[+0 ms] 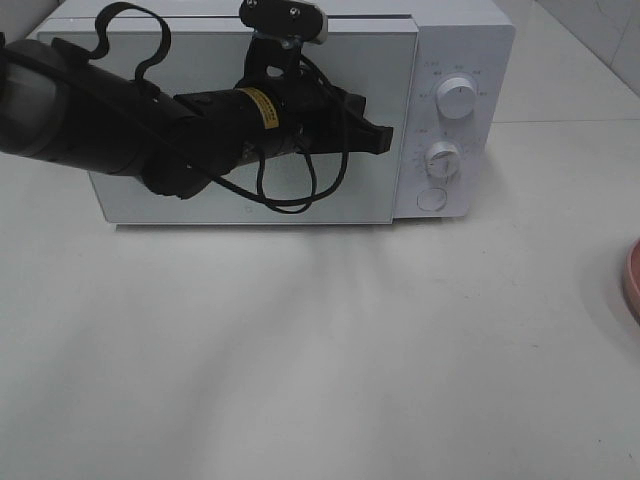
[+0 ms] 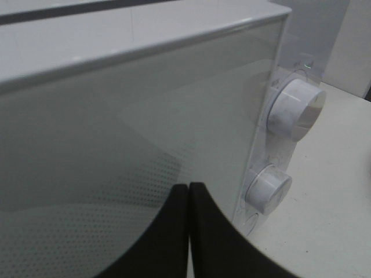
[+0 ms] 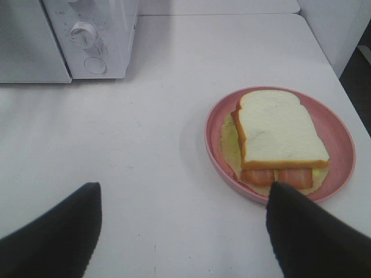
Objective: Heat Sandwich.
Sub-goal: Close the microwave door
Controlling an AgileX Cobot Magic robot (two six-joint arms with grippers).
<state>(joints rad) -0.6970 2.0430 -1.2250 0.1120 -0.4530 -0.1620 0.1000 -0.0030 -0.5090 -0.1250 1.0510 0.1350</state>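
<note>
The sandwich (image 3: 281, 130), white bread over orange and yellow layers, lies in a round pink dish (image 3: 341, 136) on the white table. My right gripper (image 3: 182, 231) is open and empty, hovering just short of the dish. One of its fingers (image 3: 307, 231) is by the dish's near rim. The white microwave (image 1: 455, 60) stands at the back with its door (image 1: 360, 190) closed. My left gripper (image 1: 382, 138) is shut and empty, held close in front of the door's right side near the knobs. It also shows in the left wrist view (image 2: 189, 188).
The microwave has two round knobs (image 1: 458, 98) (image 1: 442, 158) and an oval button (image 1: 433, 198) on its right panel. Only the pink dish's edge (image 1: 632, 280) shows at the right border of the high view. The table edge (image 3: 327, 49) runs beyond the dish.
</note>
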